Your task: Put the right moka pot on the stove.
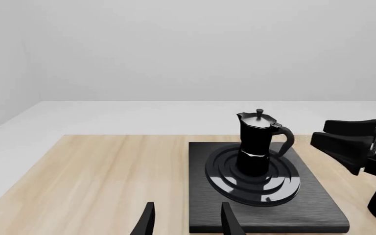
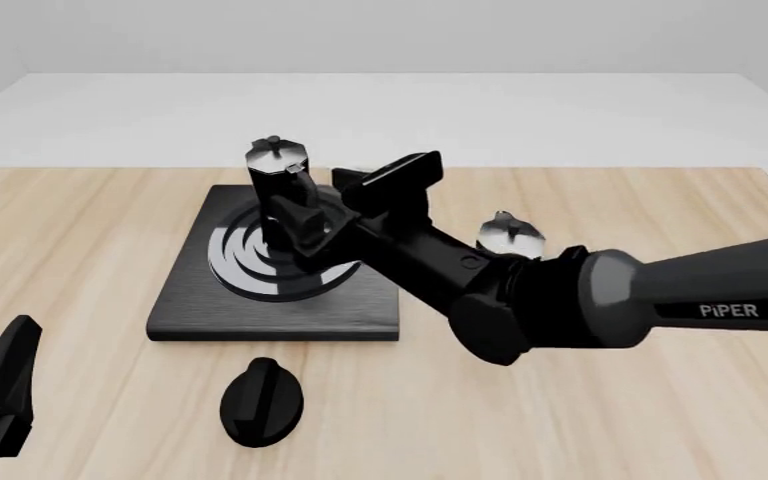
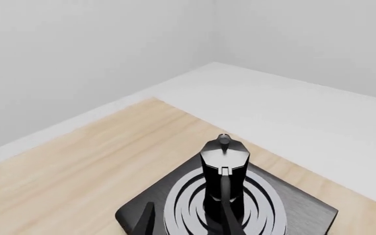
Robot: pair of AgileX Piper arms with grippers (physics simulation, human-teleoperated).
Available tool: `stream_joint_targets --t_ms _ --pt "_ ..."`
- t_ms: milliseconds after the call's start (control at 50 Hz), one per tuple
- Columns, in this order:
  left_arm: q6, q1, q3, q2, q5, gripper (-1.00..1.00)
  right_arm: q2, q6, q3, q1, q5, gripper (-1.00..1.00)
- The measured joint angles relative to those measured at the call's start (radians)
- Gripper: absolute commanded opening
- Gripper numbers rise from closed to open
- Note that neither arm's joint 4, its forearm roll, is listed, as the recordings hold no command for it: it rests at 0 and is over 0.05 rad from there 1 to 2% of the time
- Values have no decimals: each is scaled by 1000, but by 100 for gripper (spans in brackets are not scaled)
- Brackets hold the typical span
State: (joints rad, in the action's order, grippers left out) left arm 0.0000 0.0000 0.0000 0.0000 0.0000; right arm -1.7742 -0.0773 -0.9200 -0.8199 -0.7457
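Your front view hides most of what matters: the right arm lies across the middle of the table [image 2: 91,250], and the right gripper [image 2: 381,180] covers the side of the right moka pot [image 2: 277,185], so from there you cannot tell whether it touches. The left wrist view settles that. There the right gripper [image 1: 318,133] has its two fingers spread, with their tips just beside the pot's [image 1: 256,142] curved handle and a sliver of pale background between them and it. Your right wrist view looks along those fingers [image 3: 145,220]: they stand apart, the handle rises in line with one of them, and nothing is pinched.

The front view shows the twin pot [image 2: 508,232], its silver lid peeking out behind the right arm, well right of the stove [image 2: 184,300]. It also shows the oval knob [image 2: 261,400] on the wood just in front of the slab.

The pot [image 3: 222,171] stands upright on the stove's [image 3: 305,210] concentric rings, near their centre. It is black and faceted, pinched at the waist, with a shiny grey lid and a small knob on top. In the left wrist view its handle points toward your right gripper, and the stove [image 1: 318,196] sits flat on the table.

Your left gripper [image 2: 4,385] hangs at the near left corner, fingers parted [image 1: 147,220], holding nothing
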Motion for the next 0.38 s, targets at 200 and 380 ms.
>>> stream_joint_targets --t_ms 200,380 --pt "0 0 0 0 0 100 130 0 103 -20 10 100" --pt "0 0 0 0 0 100 261 9 186 -31 44 100"
